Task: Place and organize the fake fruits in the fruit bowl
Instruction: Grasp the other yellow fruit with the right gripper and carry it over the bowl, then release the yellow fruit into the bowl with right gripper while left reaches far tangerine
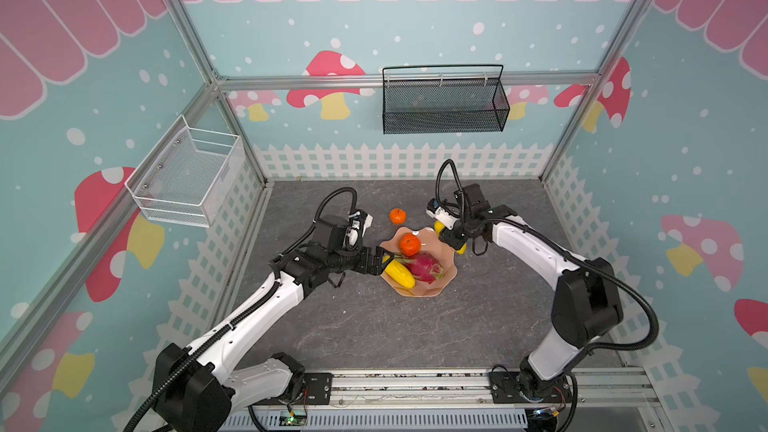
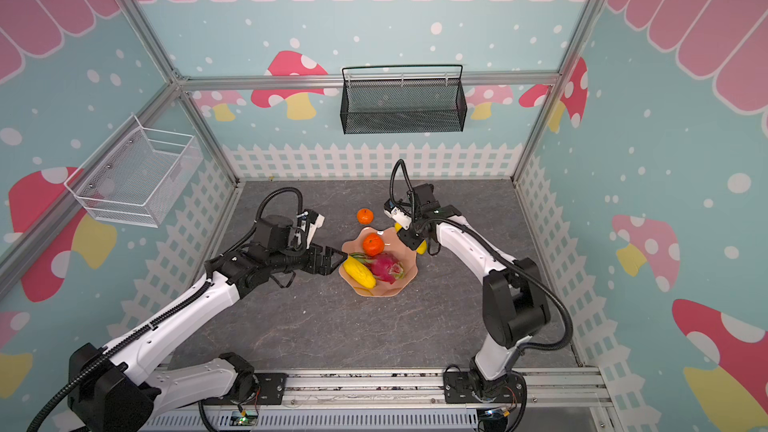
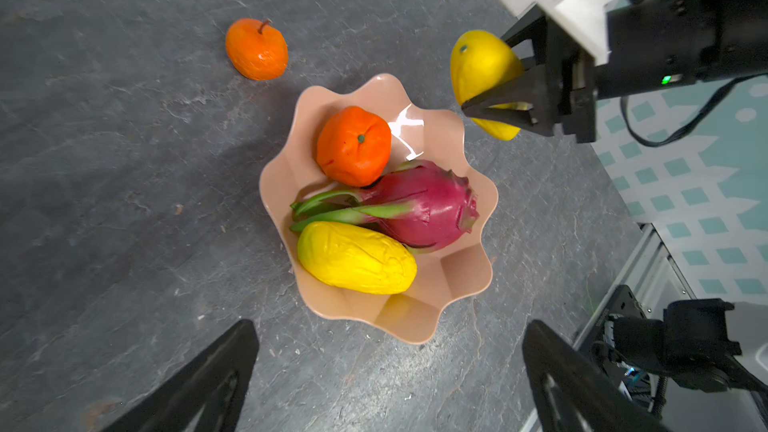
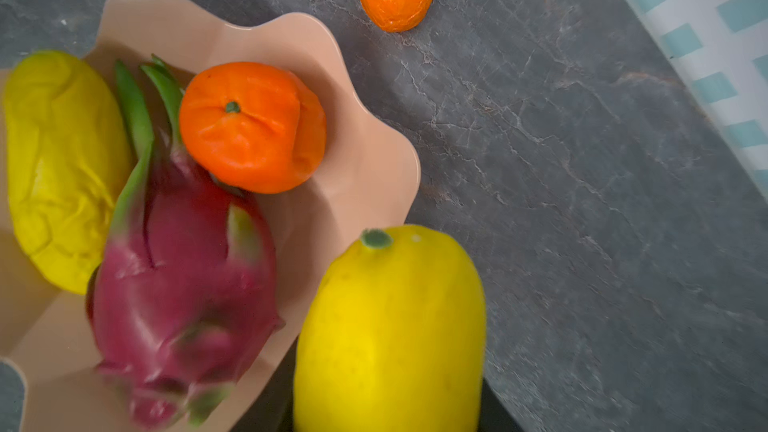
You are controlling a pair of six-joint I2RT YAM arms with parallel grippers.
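Three Fruits Bowled, One Gripped

The fruit bowl [image 3: 453, 284] is holding a tangerine [image 3: 353, 145], the dragon fruit [image 3: 424, 205] and a yellow fruit [image 3: 357, 257]. The right gripper [image 3: 486, 74] is clamping the second yellow fruit [image 3: 478, 62] beside the rim. The left gripper [image 1: 381, 258] is hovering wide open. The second tangerine [image 3: 257, 49] is sitting on the table [image 3: 124, 201].

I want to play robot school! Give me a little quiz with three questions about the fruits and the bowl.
1. How many fruits lie inside the fruit bowl?
2. True or false: the right gripper is shut on the yellow fruit outside the bowl.
3. Which fruit sits alone on the table, with no gripper on it? A) a dragon fruit B) a tangerine C) a banana

Key: 1. three; 2. true; 3. B
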